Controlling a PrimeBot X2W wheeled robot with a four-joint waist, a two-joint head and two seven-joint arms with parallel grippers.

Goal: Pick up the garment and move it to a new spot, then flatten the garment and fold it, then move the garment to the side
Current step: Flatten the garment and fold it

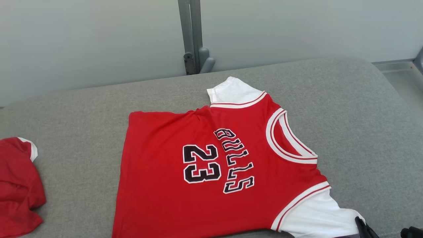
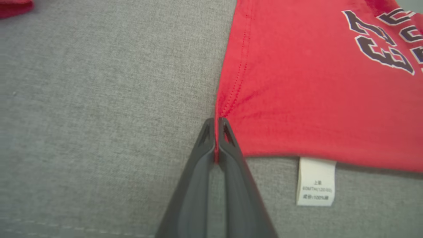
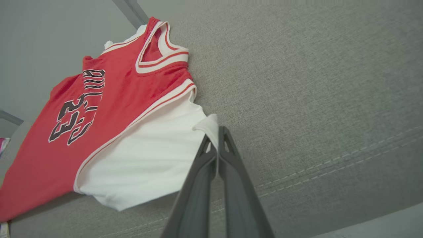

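Red basketball jersey (image 1: 198, 172) with white short sleeves lies spread face up on a grey woven cushion (image 1: 82, 112). Black lettering reads "BULLS" above the number 23. In the head view its neck opening points to the right and its hem to the left. One white sleeve (image 1: 233, 91) lies on the far side, and the other reaches the near right corner of that view.

Seen from the left wrist, the left gripper (image 2: 216, 123) is clenched on the jersey's hem corner. A sliver of red cloth is pinched between its two dark fingers, right where the stitched side hem ends. The rest of the red fabric fans out above and to the right of the jaws and lies on the cushion. A white care label (image 2: 315, 181) hangs from the jersey's edge just to the right of the fingers.

Seen from the right wrist, the right gripper (image 3: 216, 134) is pinched shut on the folded edge of the near white sleeve. The sleeve and red body stretch away to the left of the jaws. In the head view its dark fingers (image 1: 365, 228) meet the tip of that sleeve at the bottom edge.

A second, crumpled red garment (image 1: 16, 188) with white trim lies well apart at the left of the cushion. Behind the cushion, a grey metal post (image 1: 193, 36) stands against a pale wall.
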